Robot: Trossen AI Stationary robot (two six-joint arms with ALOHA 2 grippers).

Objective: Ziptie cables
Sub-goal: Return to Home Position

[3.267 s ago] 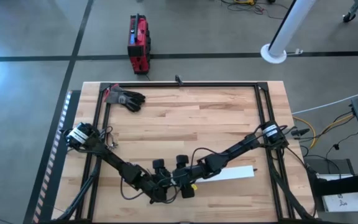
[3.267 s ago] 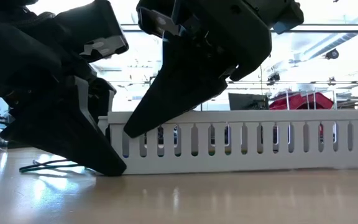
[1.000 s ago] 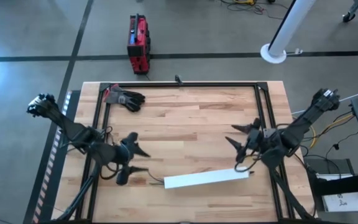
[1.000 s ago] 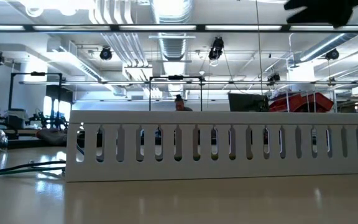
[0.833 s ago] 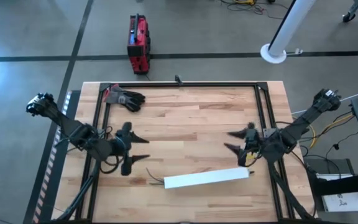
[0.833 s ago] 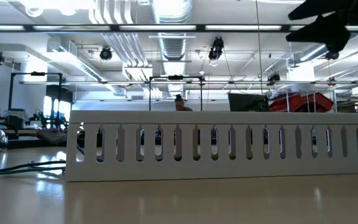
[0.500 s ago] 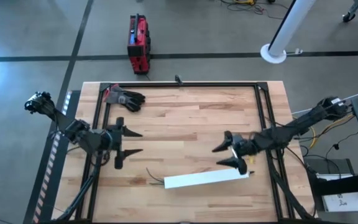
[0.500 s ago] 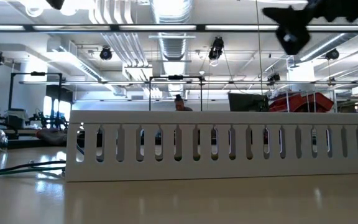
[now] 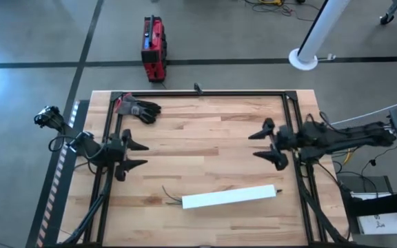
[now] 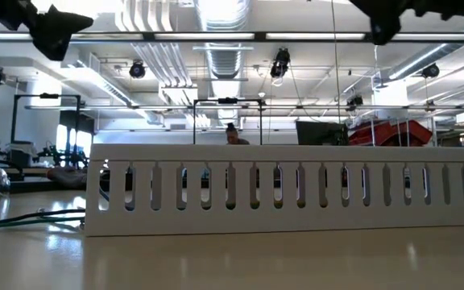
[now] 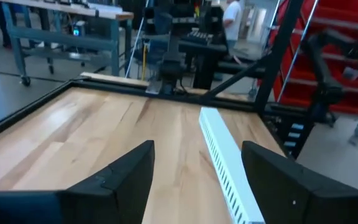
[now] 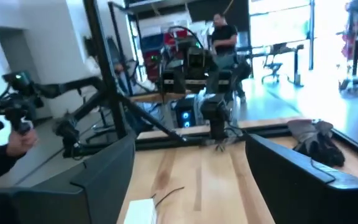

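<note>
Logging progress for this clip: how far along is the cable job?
Looks done: the white duct lies covered on the table, with wire ends poking from one end. In hand: nothing; the left claw and right claw hover open and empty at the table's sides. Left: apparently just parking both.

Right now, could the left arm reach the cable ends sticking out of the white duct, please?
Probably yes. The left gripper hangs open at the left, and only bare table lies between it and the cable ends at the white duct's end.
</note>
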